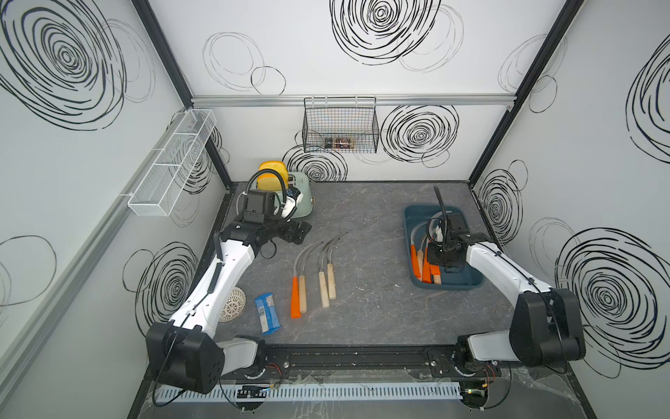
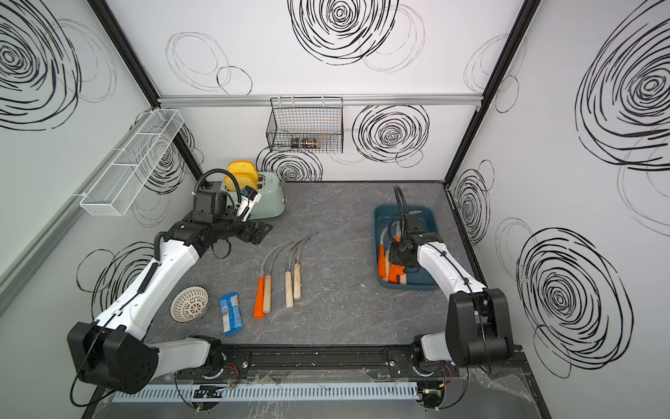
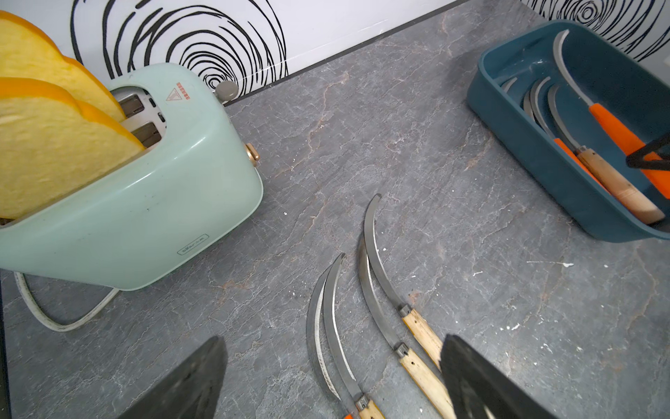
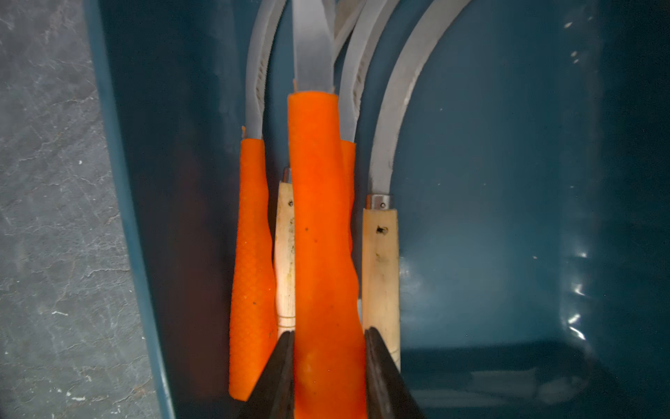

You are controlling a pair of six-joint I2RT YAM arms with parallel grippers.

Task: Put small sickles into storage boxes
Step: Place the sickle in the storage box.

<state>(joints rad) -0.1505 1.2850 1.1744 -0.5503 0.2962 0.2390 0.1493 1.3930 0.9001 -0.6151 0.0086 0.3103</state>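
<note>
Nearest us, four small sickles [image 1: 323, 290] lay side by side in the middle of the counter [image 1: 362, 225], handles toward the robot's base, blades curving away. Beyond them on the right, the right fingers [image 4: 384, 373] were closed almost fully on the butt of an orange-handled sickle [image 4: 322, 217], holding it inside the dark teal storage box [image 1: 467, 277] over four others [image 4: 253, 272]. Its long axis ran along the box's length, blade pointing away from the fingers, so we judged that only a release remained. Farther left, the left fingers [image 3: 188, 384] stood wide apart and empty, the nearer pair to the counter sickles.
</note>
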